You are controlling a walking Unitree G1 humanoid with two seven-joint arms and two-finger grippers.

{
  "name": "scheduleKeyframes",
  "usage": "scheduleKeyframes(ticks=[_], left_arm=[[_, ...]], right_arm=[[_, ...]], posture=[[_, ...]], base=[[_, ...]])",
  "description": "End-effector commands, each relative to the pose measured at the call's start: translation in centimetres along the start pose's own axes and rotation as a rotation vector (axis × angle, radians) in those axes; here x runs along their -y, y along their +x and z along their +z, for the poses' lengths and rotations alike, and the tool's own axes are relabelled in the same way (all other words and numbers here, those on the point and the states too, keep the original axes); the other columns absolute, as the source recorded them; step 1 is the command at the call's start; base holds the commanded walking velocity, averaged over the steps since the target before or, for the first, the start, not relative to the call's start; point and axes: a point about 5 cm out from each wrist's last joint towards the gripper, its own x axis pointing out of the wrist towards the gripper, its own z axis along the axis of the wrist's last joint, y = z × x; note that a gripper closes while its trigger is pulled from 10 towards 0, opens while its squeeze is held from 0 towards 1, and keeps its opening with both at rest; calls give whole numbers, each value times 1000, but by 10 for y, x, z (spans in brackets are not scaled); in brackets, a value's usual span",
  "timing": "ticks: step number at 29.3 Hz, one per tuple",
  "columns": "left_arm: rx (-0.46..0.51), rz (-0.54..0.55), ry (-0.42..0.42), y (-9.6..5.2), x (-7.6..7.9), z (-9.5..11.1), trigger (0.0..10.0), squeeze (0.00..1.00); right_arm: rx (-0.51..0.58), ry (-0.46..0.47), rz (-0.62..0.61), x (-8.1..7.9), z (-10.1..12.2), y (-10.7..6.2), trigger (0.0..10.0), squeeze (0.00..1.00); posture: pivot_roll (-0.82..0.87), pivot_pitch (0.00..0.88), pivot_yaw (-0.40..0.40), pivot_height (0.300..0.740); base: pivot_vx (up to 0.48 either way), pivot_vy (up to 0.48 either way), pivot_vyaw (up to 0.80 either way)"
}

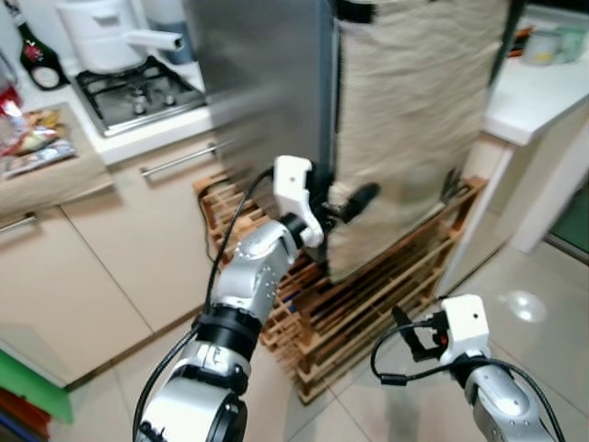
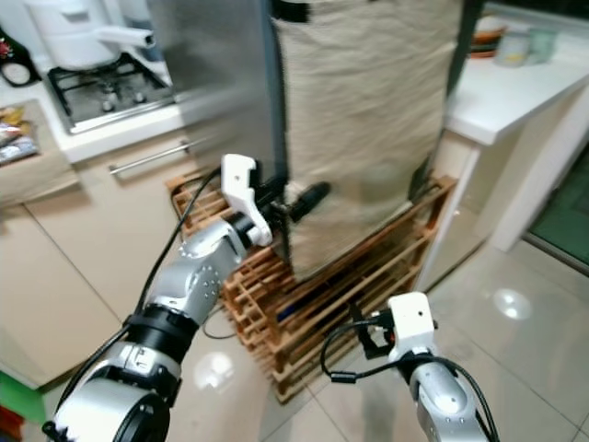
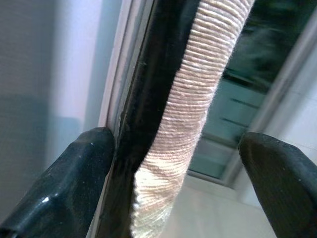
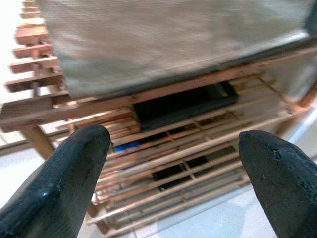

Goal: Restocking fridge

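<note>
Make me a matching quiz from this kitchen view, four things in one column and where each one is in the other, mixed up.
Things:
1. left gripper
2. right gripper
3. white pot
4. beige cloth

Places:
A. on the gas stove
B. draped over the fridge door
C. at the edge of the fridge door
D. low, in front of the wooden rack

Pairs: 1-C, 2-D, 3-A, 4-B

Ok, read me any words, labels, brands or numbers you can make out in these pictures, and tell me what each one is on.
No text can be read.
Snack packets on the counter: printing too blurred to read.
Dark bottle by the hob: red label, too small to read.
Fridge, cloth and wooden rack: no lettering visible.
</note>
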Motion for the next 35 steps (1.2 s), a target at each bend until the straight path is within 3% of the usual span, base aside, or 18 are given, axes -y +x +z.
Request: scheduleKeyframes(ticks=[1, 3, 5, 9, 12, 13, 14, 15, 16, 17, 18, 19, 21, 23, 28, 30, 33, 35], left_arm=[[66, -308, -47, 50, 74, 17, 10000, 0], [65, -410, -92, 58, 99, 15, 10000, 0], [68, -434, -103, 60, 104, 15, 10000, 0], [83, -441, -105, 58, 102, 18, 10000, 0], [108, -382, -71, 40, 76, 26, 10000, 0], [108, -382, -71, 40, 76, 26, 10000, 0], [116, -363, -56, 33, 69, 29, 10000, 0], [113, -259, 15, 8, 38, 34, 10000, 0], [113, -259, 15, 8, 38, 34, 10000, 0], [106, -195, 36, -7, 21, 36, 10000, 0], [106, -195, 36, -7, 21, 36, 10000, 0], [102, -101, 58, -31, -3, 42, 10000, 0], [105, -73, 61, -40, -10, 45, 10000, 0], [98, -28, 78, -73, -27, 56, 10000, 0], [39, -26, 143, -123, -33, 72, 10000, 0], [9, -12, 159, -136, -33, 74, 10000, 0], [-1, -12, 156, -140, -33, 74, 10000, 0], [-50, 29, 128, -150, -39, 67, 10000, 0]], right_arm=[[-75, 10, 2, 2, -16, -9, 10000, 0], [-139, 3, 16, 2, -29, -17, 10000, 0], [-156, 4, 19, 2, -32, -19, 10000, 0], [-199, 5, 19, 1, -42, -26, 10000, 0], [-286, 12, 38, -3, -59, -37, 10000, 0], [-286, 12, 38, -3, -59, -37, 10000, 0], [-307, 16, 43, -4, -63, -40, 10000, 0], [-326, 35, 50, -5, -67, -41, 10000, 0], [-326, 35, 50, -5, -67, -41, 10000, 0], [-322, 46, 49, -4, -67, -39, 10000, 0], [-322, 46, 49, -4, -67, -39, 10000, 0], [-310, 63, 62, -5, -64, -35, 10000, 0], [-306, 68, 73, -5, -63, -33, 10000, 0], [-286, 79, 168, -11, -56, -27, 10000, 0], [-228, 200, 392, -28, -27, -9, 10000, 0], [-257, 240, 498, -34, -22, -7, 10000, 0], [-275, 252, 531, -33, -21, -7, 10000, 0], [-382, 299, 628, -39, -30, -8, 10000, 0]], posture=[[-294, 0, 137, 740], [-310, 0, 146, 740], [-312, 0, 147, 740], [-316, 0, 149, 740], [-310, 0, 146, 740], [-310, 0, 146, 740], [-310, 0, 146, 740], [-290, 0, 145, 740], [-290, 0, 145, 740], [-286, 0, 144, 740], [-286, 0, 144, 740], [-273, 0, 142, 740], [-269, 0, 140, 740], [-247, 0, 128, 740], [-195, 0, 89, 740], [-180, 0, 78, 740], [-180, 0, 78, 740], [-163, 0, 69, 740]], base=[[0, 0, 0], [0, 0, 0], [0, 0, 0], [0, 0, 0], [0, 0, 0], [0, 0, 0], [0, 0, 0], [0, 0, 0], [0, 0, 0], [0, 0, 0], [0, 0, 0], [0, 0, 0], [0, 0, 0], [0, 0, 0], [0, 0, 0], [0, 0, 0], [0, 0, 0], [0, 0, 0]])
